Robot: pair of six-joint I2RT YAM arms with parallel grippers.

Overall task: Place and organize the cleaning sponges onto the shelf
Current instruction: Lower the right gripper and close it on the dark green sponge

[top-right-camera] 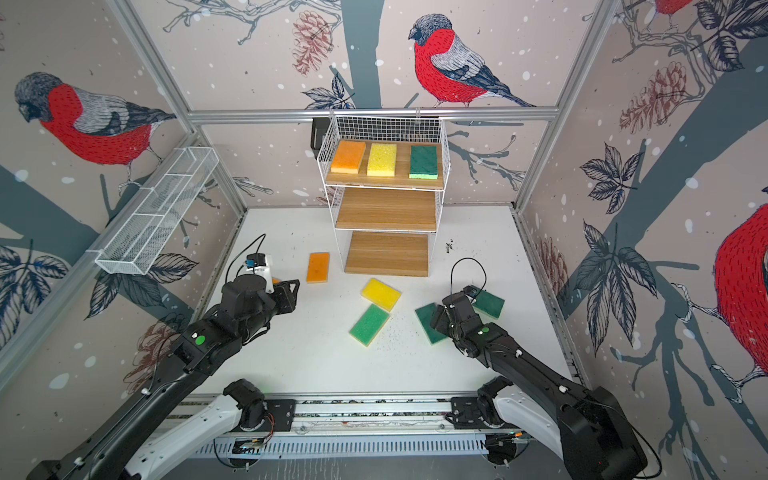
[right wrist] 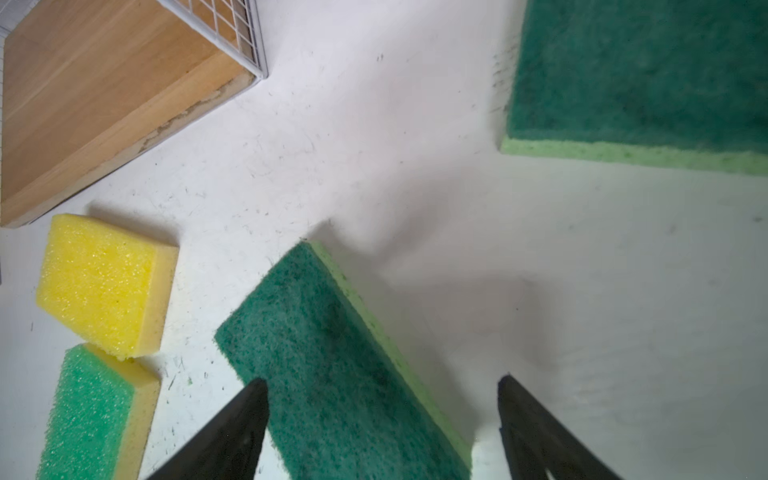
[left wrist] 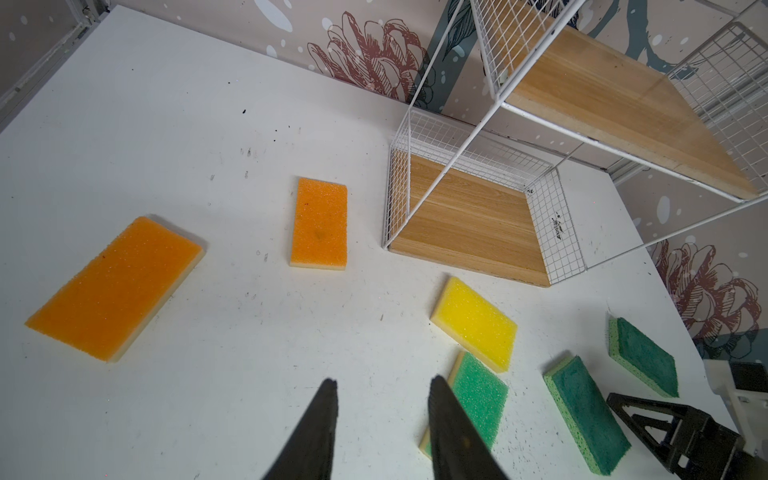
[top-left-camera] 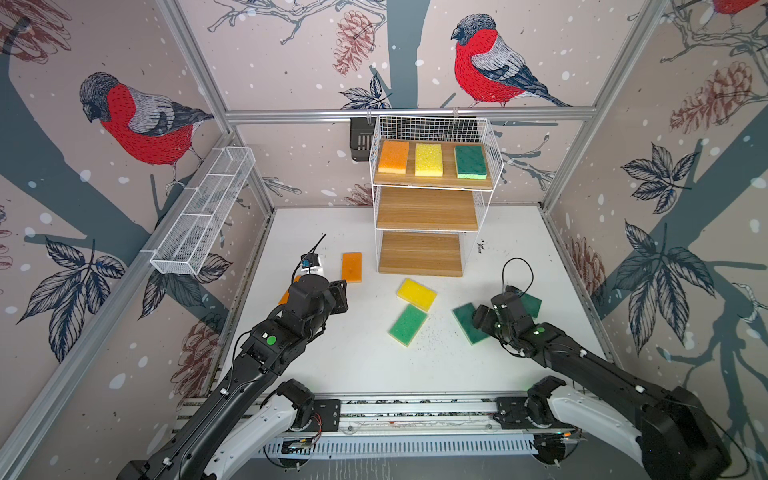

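Six light, squashy foam sponges (top-left-camera: pixel 416 294) lie on the white table (top-left-camera: pixel 357 365), three on the top board of the white wire shelf (top-left-camera: pixel 428 208); the right gripper (right wrist: pixel 382 379), jaws wide, hovers over a dark green one (right wrist: pixel 316 332), probably best pinched across its width; the left gripper (left wrist: pixel 383 380) has jaws slightly apart, empty.

1. Your shelf (top-left-camera: pixel 428 210) carries an orange sponge (top-left-camera: pixel 393 156), yellow sponge (top-left-camera: pixel 429 160) and green sponge (top-left-camera: pixel 470 162) side by side on top.
2. Six loose sponges (top-left-camera: pixel 416 294) lie flat in front: two orange, one yellow, three green.
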